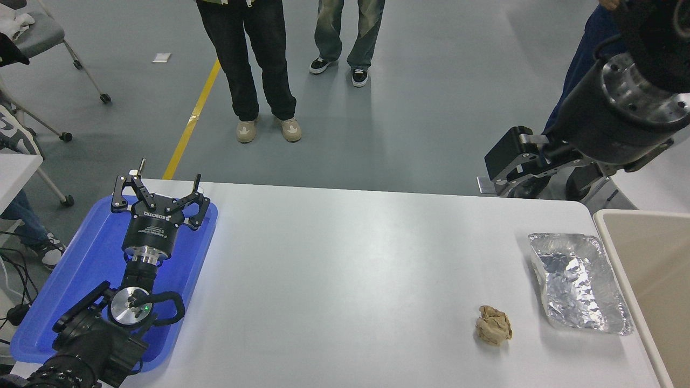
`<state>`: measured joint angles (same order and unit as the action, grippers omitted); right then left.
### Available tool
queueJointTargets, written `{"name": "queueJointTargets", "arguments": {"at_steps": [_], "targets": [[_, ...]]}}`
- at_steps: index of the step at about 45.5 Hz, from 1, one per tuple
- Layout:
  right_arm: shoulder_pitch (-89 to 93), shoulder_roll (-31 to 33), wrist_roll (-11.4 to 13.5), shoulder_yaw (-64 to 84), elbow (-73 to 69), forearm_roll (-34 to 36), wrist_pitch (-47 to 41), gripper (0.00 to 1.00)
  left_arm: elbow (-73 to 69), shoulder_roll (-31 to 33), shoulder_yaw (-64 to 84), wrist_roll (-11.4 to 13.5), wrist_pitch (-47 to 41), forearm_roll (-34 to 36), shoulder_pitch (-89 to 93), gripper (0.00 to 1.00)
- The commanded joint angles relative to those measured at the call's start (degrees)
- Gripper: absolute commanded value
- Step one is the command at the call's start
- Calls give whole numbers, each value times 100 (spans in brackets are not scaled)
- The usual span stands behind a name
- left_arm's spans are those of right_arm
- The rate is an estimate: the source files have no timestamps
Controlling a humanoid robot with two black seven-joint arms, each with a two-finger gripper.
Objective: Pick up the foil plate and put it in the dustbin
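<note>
Foil plate point(579, 280), lower right beside dustbin point(647, 280): likely light, thin, easily crushed; grasp the raised rim. Right gripper point(498, 167), upper right, spread indiscernible; left gripper point(161, 194) parked wide over blue tray point(70, 280)

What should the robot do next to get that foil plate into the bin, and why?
Probably bring the right gripper down and toward the foil plate. The gripper hangs high past the table's far edge, nowhere near the plate, which lies untouched on the table beside the dustbin. The left gripper is parked over the blue tray.
</note>
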<state>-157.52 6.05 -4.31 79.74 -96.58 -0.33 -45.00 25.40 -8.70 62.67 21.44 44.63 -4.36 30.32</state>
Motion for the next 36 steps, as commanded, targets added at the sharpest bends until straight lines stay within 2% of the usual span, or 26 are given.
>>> {"name": "queueJointTargets", "arguments": {"at_steps": [1, 20, 30, 36], "targets": [[107, -24, 1, -28, 51, -20, 0, 100, 0, 0, 0, 0, 2, 6, 0, 100], [906, 169, -8, -37, 429, -151, 0, 100, 0, 0, 0, 18, 2, 14, 0, 100], [1776, 862, -8, -90, 851, -854, 0, 100, 9, 0, 0, 27, 2, 15, 0, 100], [2444, 1767, -8, -142, 1211, -1995, 8, 100, 0, 0, 0, 18, 2, 14, 0, 100]]}}
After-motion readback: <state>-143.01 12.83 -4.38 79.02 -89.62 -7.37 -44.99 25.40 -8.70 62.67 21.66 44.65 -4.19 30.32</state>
